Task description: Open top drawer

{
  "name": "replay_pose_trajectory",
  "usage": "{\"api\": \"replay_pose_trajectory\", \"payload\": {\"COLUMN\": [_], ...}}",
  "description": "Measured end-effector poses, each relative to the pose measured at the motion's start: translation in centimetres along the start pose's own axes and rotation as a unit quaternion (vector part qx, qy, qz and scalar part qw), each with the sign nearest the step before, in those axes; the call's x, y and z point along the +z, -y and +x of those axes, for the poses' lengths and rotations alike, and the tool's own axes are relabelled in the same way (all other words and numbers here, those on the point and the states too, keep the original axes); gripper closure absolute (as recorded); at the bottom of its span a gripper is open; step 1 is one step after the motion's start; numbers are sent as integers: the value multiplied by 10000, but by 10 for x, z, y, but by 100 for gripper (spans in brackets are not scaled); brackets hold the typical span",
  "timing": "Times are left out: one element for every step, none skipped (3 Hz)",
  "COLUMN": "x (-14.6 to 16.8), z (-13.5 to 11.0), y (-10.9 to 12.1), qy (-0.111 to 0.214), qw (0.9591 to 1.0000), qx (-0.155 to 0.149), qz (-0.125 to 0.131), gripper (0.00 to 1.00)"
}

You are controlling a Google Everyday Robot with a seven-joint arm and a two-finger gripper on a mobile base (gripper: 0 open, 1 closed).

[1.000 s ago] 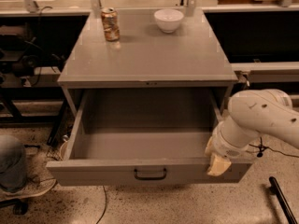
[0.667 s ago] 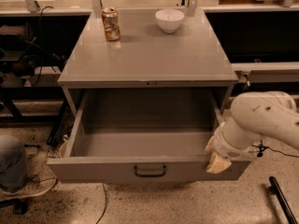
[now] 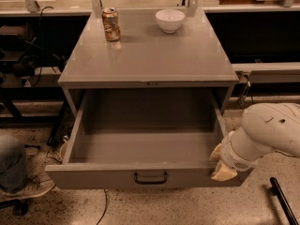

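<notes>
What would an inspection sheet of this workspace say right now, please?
Surface: grey cabinet top, two items at its back.
Job's things: top drawer pulled far out, inside bare; handle at centre front, nothing on it.
Clutter: can back left, white bowl back centre-right, apart.
Grippers: gripper at the right end of the drawer front.
Cables: cable on the floor below the drawer; another upper left.
Surroundings: speckled floor; someone's leg lower left; black bar lower right.
</notes>
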State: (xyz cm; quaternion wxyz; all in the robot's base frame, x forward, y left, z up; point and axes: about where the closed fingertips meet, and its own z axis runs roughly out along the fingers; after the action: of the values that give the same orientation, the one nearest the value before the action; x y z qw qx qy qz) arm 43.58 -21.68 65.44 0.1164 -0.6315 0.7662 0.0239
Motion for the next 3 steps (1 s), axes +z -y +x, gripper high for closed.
{"api": "replay_pose_trajectory", "payload": {"x": [0,-1,-17], "z": [0,-1,2], "y": [0,-1,5], "qy": [-5,-9,0], "qw": [10000,10000,9999], "qx": [-7,-15,-68], "qz": [1,3,121], "gripper": [28,5,0]}}
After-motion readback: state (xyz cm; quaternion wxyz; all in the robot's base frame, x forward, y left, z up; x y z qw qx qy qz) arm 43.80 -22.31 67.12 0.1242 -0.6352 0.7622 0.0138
